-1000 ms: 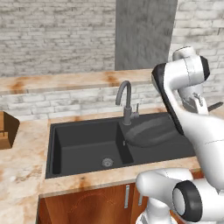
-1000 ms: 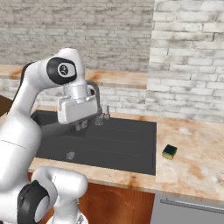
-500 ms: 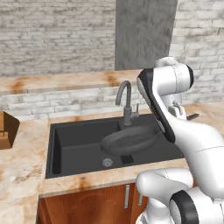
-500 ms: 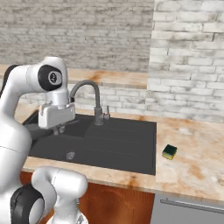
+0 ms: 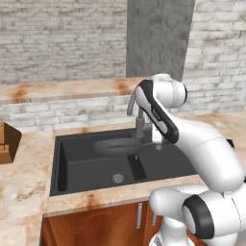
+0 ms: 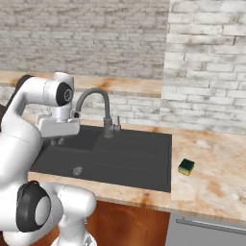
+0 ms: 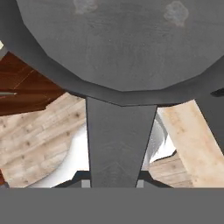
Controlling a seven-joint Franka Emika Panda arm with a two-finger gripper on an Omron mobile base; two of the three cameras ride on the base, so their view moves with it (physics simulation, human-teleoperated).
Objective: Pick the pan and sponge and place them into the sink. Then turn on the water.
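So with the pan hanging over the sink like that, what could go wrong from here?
The gripper holds the pan by its handle alone, so the pan could tilt or slip as it goes down. The pan hangs close to the faucet and might clip it. The sponge is on the counter, and a pan lying across the sink may leave it little room.

**White arm with dark joints**

The arm is glossy white, built of thick rounded segments with smooth, bulging shells. Dark grey to black bands and round caps mark the joints: one disc at the shoulder low on the base, another at the upper elbow. A long dark strip runs along one link. The hand block is white and boxy.
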